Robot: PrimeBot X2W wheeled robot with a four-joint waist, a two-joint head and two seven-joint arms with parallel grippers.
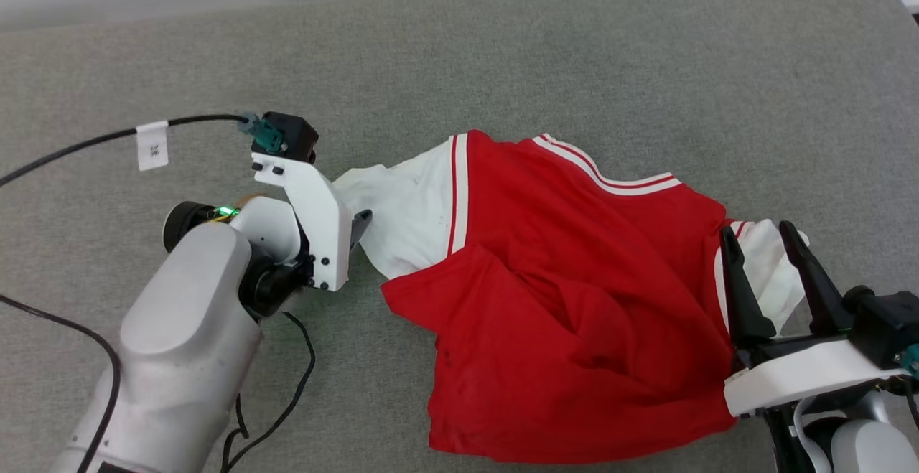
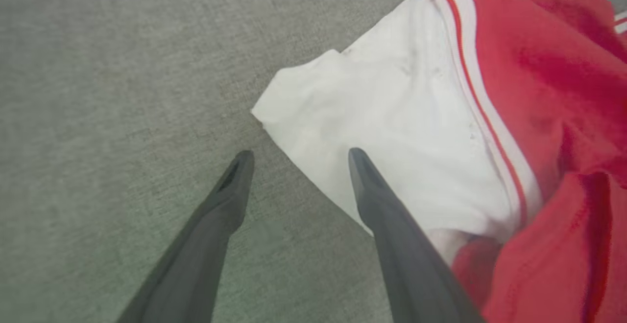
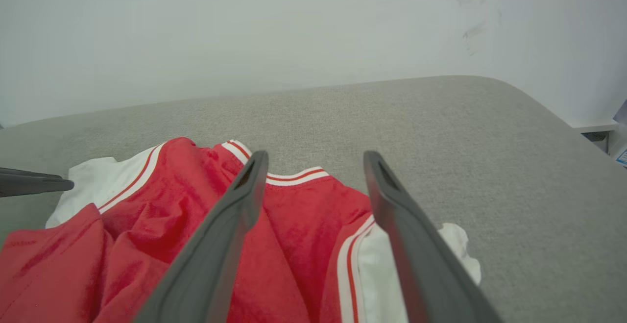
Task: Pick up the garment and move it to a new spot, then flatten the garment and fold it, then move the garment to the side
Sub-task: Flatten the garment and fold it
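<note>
Both open, empty: left claw [image 2: 299, 154] straddles just the shirt's [image 1: 560, 279] sleeve edge, right claw [image 1: 757, 232] over bunched sleeve, so a thin pinch may slip and lift it twisted.

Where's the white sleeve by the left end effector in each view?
Head view: sleeve left of centre.
Left wrist view: sleeve at centre, just past the open left end effector.
Right wrist view: sleeve at the far left, mid height.
Shared landmark: the red-and-white stripe bordering the sleeve.
</note>
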